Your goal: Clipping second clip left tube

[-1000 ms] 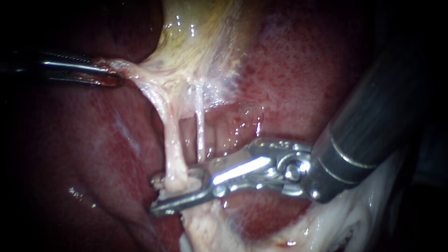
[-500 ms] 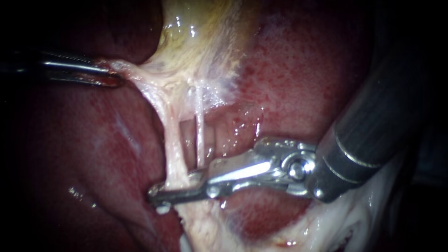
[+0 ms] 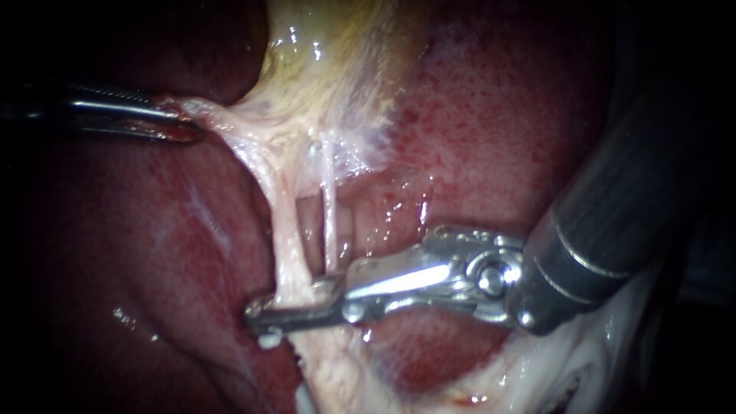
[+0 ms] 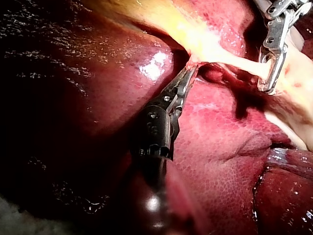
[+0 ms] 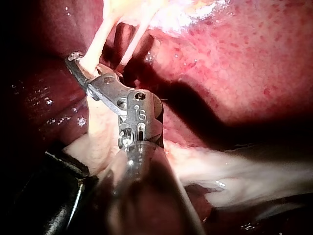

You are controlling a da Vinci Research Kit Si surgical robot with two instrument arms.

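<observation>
Right instrument (image 3: 264,318) has its jaws clamped across the left tube (image 3: 284,238), low down on it, just above where that tube runs into whitish tissue. The thinner right tube (image 3: 330,222) runs just beside the left tube. Left instrument (image 3: 180,126) is just to the left of the left tube's top end, jaws pinched on the pale tissue (image 3: 222,123) under the gallbladder (image 3: 330,69).

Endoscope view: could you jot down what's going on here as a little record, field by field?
left instrument: shut on pale tissue below the gallbladder
right instrument: shut across the left tube, low down
right tube: thinner, not gripped
liver: red surface behind both tubes
</observation>
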